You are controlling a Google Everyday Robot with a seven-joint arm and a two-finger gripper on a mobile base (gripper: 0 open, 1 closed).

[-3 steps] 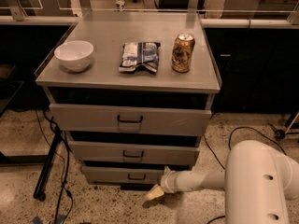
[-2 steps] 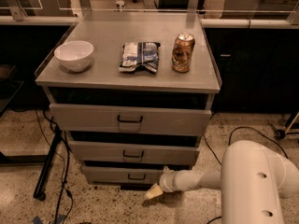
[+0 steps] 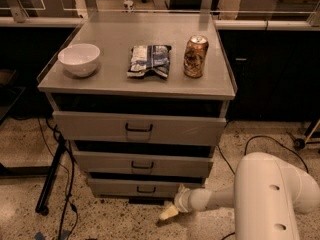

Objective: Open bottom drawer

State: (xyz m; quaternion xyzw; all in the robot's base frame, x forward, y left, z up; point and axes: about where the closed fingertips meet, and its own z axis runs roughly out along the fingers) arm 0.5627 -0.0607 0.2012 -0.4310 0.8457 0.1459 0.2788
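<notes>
The grey cabinet has three drawers. The bottom drawer is the lowest and narrowest front, with a small black bar handle. My gripper hangs low near the floor, just below the right half of that drawer's front, at the end of the white arm. It is a little right of the handle and apart from it.
On the cabinet top stand a white bowl, a snack bag and a drink can. A black stand leg and cables lie on the floor at the left. A dark counter runs behind.
The arm and gripper have barely shifted; the drawers look the same as before.
</notes>
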